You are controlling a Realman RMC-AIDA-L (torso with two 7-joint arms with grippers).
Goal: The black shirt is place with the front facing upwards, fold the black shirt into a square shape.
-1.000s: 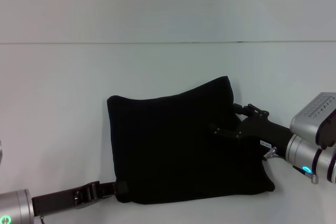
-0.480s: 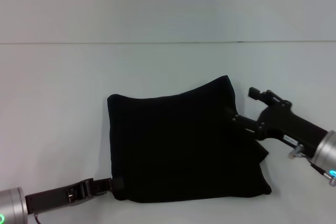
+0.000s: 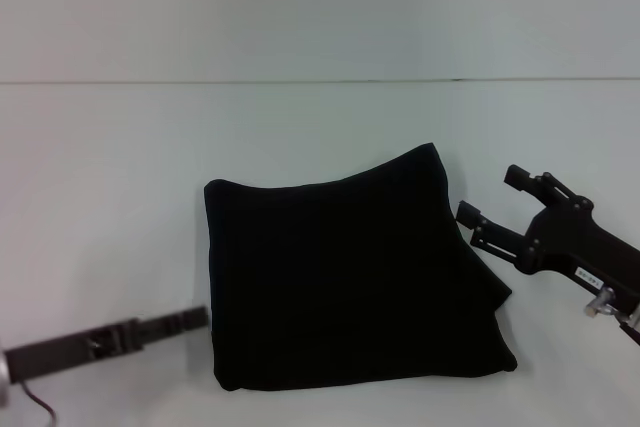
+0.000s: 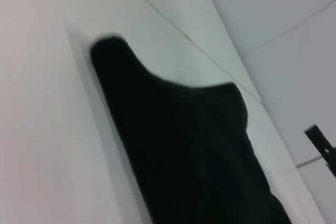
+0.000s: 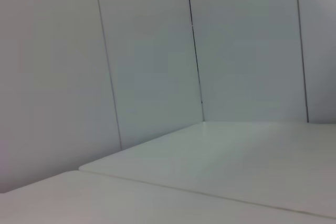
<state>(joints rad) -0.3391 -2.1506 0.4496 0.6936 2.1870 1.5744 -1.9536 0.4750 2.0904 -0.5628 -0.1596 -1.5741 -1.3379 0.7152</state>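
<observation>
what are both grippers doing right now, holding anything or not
Left gripper: beside the black shirt's near left corner, holding nothing; open or shut cannot be told.
Right gripper: open, empty, just off the shirt's right edge.

We see a bare test lab: a plain white bench [image 3: 120, 197] backed by seamed white wall panels [image 5: 147, 66].

Both claws withdrawn from shirt.
Right claw [image 3: 489, 202] lifted off the black shirt [image 3: 345, 282], jaws spread; left claw [image 3: 190, 319] backed off its near-left corner.
</observation>
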